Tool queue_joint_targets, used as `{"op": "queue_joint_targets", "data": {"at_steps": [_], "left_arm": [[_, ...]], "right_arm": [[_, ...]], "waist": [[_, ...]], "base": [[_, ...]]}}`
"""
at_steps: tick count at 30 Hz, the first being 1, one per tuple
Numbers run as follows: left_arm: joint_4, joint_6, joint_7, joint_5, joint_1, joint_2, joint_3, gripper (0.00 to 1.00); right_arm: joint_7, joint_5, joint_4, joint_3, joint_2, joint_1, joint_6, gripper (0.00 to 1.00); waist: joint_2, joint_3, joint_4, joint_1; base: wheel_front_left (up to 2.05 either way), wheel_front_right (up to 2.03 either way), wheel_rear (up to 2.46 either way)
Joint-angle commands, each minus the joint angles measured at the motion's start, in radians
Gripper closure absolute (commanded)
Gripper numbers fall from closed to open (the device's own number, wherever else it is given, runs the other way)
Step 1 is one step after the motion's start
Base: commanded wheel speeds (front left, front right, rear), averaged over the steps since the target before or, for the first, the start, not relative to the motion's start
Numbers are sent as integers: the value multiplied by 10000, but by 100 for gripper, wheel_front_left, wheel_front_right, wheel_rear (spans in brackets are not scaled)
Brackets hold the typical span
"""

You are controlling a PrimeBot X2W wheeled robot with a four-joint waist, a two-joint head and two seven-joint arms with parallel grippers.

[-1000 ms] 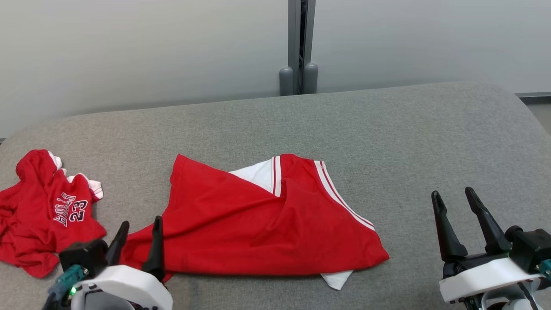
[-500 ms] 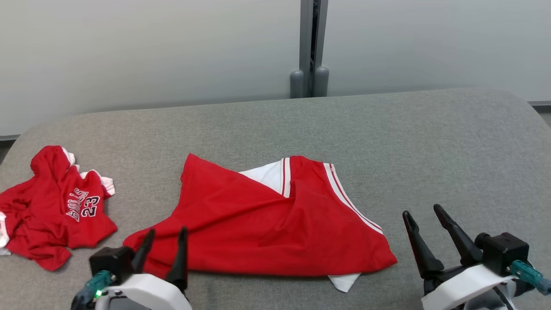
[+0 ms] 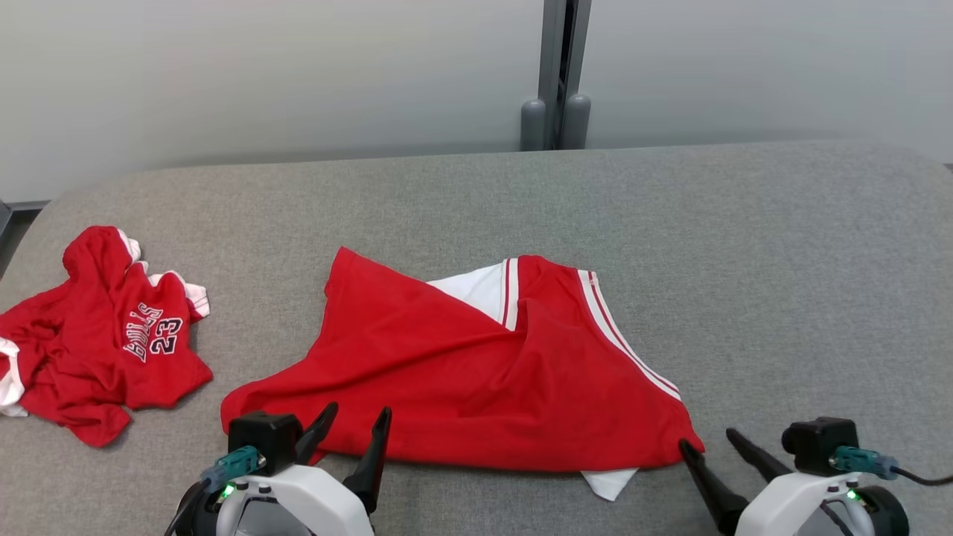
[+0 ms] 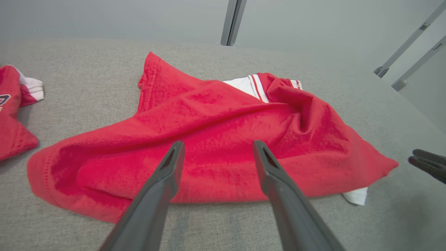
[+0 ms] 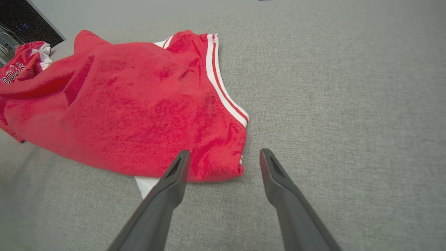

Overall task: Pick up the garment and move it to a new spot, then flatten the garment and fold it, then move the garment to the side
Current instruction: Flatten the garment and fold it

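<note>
A red garment (image 3: pixel 461 372) with white and red striped trim lies loosely spread and creased, partly folded over itself, near the middle of the grey fabric-covered worktop (image 3: pixel 744 260). A white panel shows at its far edge, and a small white corner pokes out from under its near right hem. The left gripper (image 3: pixel 359 408) sits at the garment's near left, its two dark fingers spread apart and empty, with their tips over the near hem. In the left wrist view the red cloth lies between and beyond them. The right gripper (image 3: pixel 707 438) is at the garment's near right corner, fingers likewise apart and holding nothing. Its inner fingertip is just beside that corner, and I cannot tell whether it touches. A second red garment (image 3: pixel 112 342), crumpled and printed "BULLS 23", lies well apart at the worktop's left end. Behind the worktop stands a pale wall (image 3: pixel 223 74) with a grey post (image 3: pixel 555 74)
</note>
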Motion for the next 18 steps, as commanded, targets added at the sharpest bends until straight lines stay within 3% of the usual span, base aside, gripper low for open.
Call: {"op": "queue_joint_targets", "data": {"at_steps": [1, 14, 15, 18], "left_arm": [[-18, 19, 26, 107, -214, 11, -26, 0], [121, -8, 33, 112, -483, -37, -112, 0], [131, -10, 31, 107, -493, -41, -117, 0], [150, -7, 38, 85, -485, -29, -132, 0]], "right_arm": [[414, 255, 182, 80, 22, -146, 1, 0], [1037, 624, 1009, 54, 277, -745, 1, 3], [996, 635, 1049, 86, 266, -792, 1, 43], [846, 640, 1104, 214, 192, -849, 1, 95]], "waist": [[0, 165, 49, -1], [0, 546, 475, -1], [0, 560, 506, -1], [0, 573, 598, -1]], "base": [[0, 0, 0], [0, 0, 0], [0, 0, 0], [0, 0, 0]]}}
